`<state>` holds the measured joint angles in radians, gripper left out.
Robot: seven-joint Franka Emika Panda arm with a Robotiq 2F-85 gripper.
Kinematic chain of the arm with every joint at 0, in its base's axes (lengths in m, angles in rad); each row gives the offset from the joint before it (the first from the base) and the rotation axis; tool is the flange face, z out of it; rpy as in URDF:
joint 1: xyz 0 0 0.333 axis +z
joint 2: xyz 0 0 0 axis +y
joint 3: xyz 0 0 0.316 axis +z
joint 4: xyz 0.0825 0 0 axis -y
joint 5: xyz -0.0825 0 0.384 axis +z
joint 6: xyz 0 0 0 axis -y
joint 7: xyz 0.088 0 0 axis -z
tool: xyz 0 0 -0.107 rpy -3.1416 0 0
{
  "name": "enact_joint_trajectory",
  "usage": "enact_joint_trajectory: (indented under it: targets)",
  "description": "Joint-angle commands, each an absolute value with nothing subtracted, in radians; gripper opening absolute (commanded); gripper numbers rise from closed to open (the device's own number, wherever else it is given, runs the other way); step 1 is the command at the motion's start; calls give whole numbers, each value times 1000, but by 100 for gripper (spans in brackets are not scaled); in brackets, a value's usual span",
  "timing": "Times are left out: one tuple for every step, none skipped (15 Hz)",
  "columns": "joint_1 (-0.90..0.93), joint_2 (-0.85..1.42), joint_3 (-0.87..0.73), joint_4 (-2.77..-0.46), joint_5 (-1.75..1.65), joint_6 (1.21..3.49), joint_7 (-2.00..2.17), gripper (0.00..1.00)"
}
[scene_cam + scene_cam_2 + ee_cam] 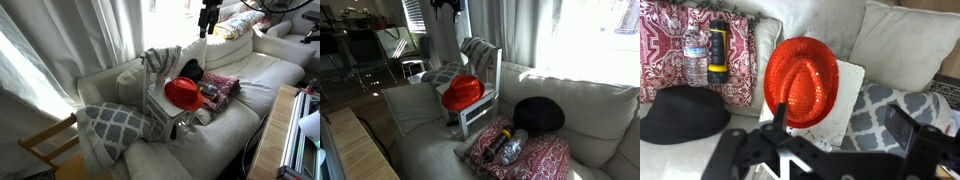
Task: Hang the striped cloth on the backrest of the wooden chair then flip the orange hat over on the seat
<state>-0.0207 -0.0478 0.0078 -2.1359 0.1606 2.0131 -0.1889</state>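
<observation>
The striped cloth (160, 60) hangs over the backrest of the pale wooden chair (163, 108), which stands on the sofa; both also show in an exterior view, cloth (476, 50) and chair (483, 108). The orange hat (184, 93) lies dome up on the seat in both exterior views (462, 92) and in the wrist view (802, 80). My gripper (208, 20) is high above the chair, open and empty. In the wrist view its fingers (840, 120) hang well above the chair seat. The cloth is out of the wrist view.
A black hat (538, 113) lies beside the chair. A red patterned fabric (535, 158) holds a water bottle (697, 55) and a yellow-black flashlight (718, 50). A grey lattice pillow (115, 122) leans by the chair. A tan wooden chair (45, 145) stands off the sofa.
</observation>
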Motion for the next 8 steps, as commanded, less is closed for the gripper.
enact_joint_trajectory:
  targets:
    - [-14, -69, -6, -2141, 168, 2002, -201, 100]
    - [-14, -83, -9, -2145, 169, 2001, -204, 100]
    - [-13, -85, -10, -2144, 169, 2001, -203, 100]
    - [-12, -83, -9, -2143, 169, 2001, -203, 100]
    - [-12, -80, -9, -2144, 169, 2001, -203, 100]
    - [-12, -77, -8, -2144, 169, 2001, -203, 100]
    - [-12, -76, -8, -2143, 169, 2001, -203, 100]
    - [-12, -75, -8, -2143, 169, 2001, -203, 100]
